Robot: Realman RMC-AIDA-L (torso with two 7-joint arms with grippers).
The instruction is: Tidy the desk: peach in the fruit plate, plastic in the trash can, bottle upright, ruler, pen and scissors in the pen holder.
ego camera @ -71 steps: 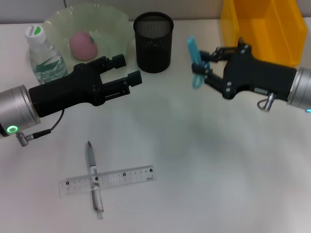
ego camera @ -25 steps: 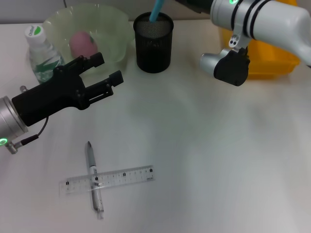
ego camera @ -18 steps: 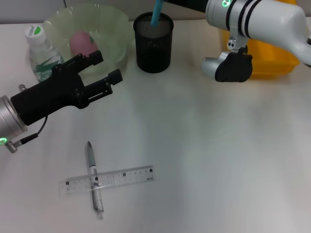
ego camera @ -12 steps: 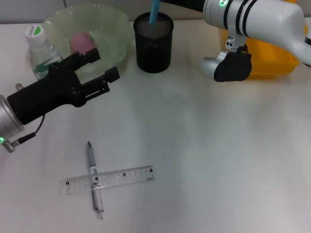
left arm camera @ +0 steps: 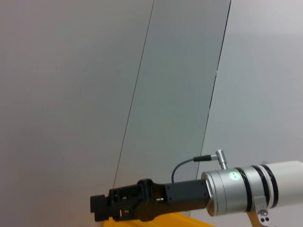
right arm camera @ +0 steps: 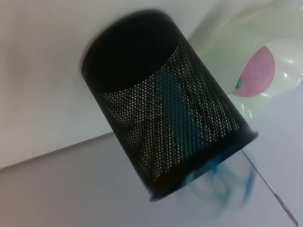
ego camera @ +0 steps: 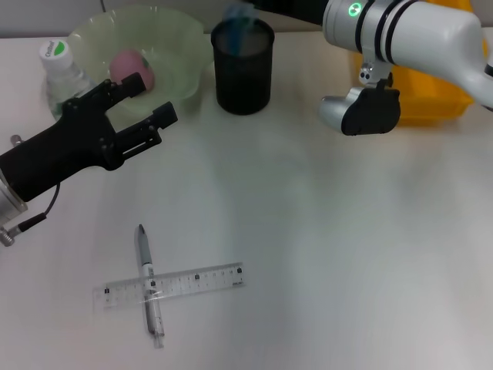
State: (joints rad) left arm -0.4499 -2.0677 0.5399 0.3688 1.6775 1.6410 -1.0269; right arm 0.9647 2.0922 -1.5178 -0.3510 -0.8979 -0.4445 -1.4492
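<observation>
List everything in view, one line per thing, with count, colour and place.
peach: one, pink, in the fruit plate.
fruit plate: one, pale green, far left of desk.
bottle: one, clear with white cap, upright beside the plate.
pen holder: one, black mesh, far middle.
scissors: one, blue handles, blurred, sticking out of the pen holder.
trash can: one, yellow, far right.
pen: one, grey, near left of desk.
ruler: one, clear, lying across the pen.
left gripper: black, open, near the plate.
right gripper: black, above the pen holder.
</observation>
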